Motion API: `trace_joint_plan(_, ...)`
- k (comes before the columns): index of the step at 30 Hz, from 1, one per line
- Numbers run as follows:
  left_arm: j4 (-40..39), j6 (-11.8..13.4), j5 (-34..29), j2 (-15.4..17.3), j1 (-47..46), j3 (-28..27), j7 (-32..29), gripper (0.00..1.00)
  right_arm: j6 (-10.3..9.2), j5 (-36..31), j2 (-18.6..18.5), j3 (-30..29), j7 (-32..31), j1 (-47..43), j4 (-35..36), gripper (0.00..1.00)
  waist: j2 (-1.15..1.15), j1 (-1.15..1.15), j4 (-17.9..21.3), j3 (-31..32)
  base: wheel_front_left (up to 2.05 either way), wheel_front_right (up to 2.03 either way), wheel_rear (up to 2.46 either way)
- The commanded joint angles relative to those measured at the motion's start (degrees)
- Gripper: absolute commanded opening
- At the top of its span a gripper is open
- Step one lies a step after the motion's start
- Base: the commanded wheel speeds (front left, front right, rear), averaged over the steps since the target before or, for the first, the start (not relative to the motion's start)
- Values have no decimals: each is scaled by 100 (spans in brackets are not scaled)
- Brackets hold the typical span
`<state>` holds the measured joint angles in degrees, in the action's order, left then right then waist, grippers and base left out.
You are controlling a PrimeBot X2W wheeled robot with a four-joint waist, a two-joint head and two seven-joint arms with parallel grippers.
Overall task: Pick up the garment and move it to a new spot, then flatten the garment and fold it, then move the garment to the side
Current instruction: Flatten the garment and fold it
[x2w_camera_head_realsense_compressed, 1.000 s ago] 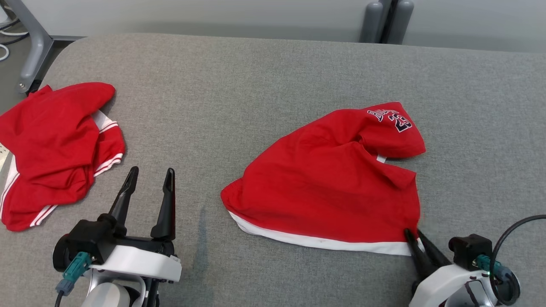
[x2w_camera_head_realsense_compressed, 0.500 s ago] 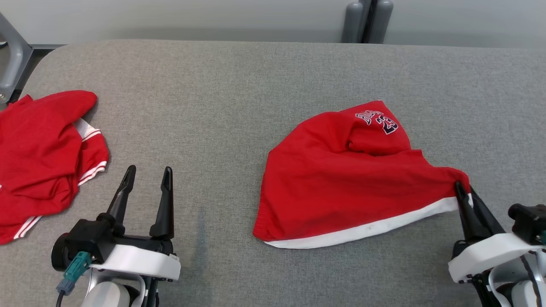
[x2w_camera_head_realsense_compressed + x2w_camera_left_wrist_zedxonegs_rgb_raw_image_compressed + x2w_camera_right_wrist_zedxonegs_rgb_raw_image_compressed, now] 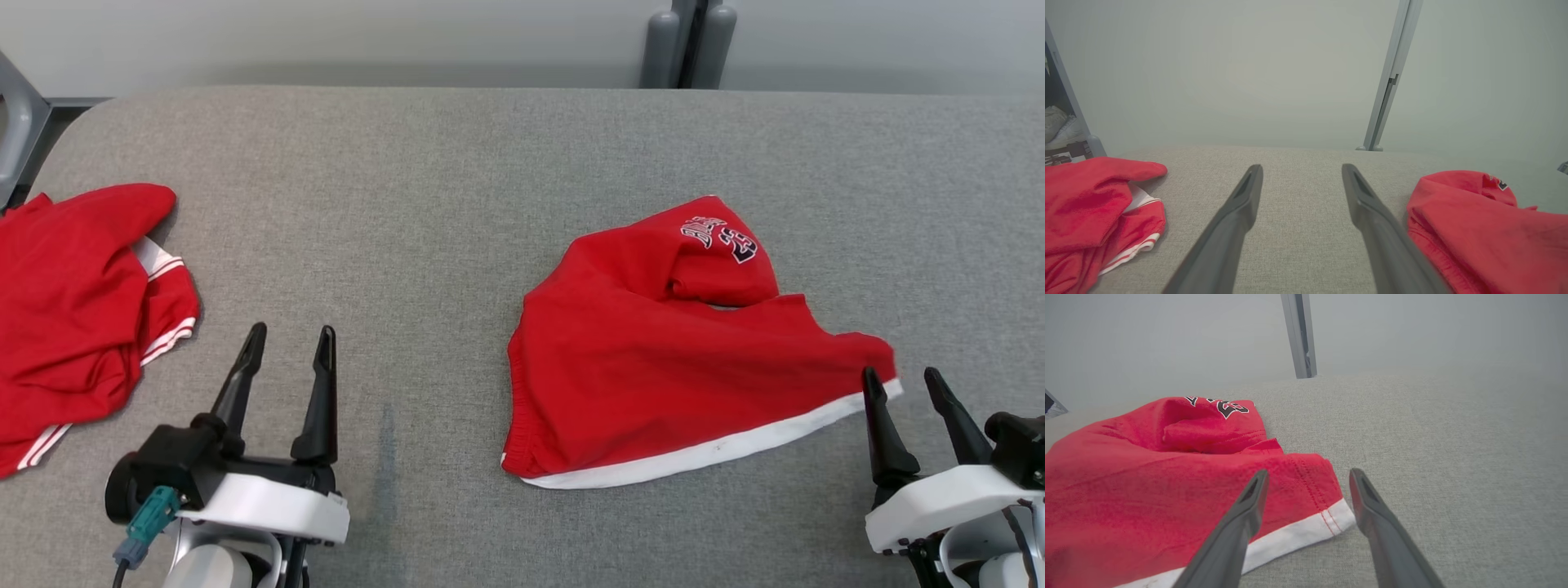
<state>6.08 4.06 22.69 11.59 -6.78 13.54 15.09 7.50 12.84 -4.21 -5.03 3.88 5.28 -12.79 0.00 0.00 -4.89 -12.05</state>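
Dropped from the pinch that held it a moment ago, the right corner of the red cloth garment with a white hem band and dark lettering [image 3: 653,359] now lies slack on the grey fabric-covered table [image 3: 457,188]. The garment sits crumpled right of the table's middle, its hem along the near side and the lettered fold at the far side. Just beside that loose corner the right hand [image 3: 898,374] has let go, its two dark fingers spread wide and grasping nothing; from its wrist the corner shows between them. Well apart, at the near left, the left hand [image 3: 292,328] is released too, fingers parted over bare table. Farther left a second red garment with white stripes [image 3: 73,310] lies heaped at the table's edge.
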Motion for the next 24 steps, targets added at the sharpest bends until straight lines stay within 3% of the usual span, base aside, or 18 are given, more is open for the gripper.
trace_joint_plan(1, 23, -24, -48, -15, 51, -27, 12, 100, -1, 17, -26, -6, 85, -38, 27, 100, 0, 0, 26, 48, 0, 0, 0)
trace_joint_plan(10, 17, -36, -67, -19, 274, -17, 12, 100, -1, -85, -30, -68, 349, -111, 709, 100, 0, 0, 140, 364, 0, 0, 0)
trace_joint_plan(24, 23, -46, -49, 41, 508, 138, -65, 100, -1, -137, 50, -78, 93, -515, 1511, 100, 0, 0, 202, 600, 0, 0, 0)
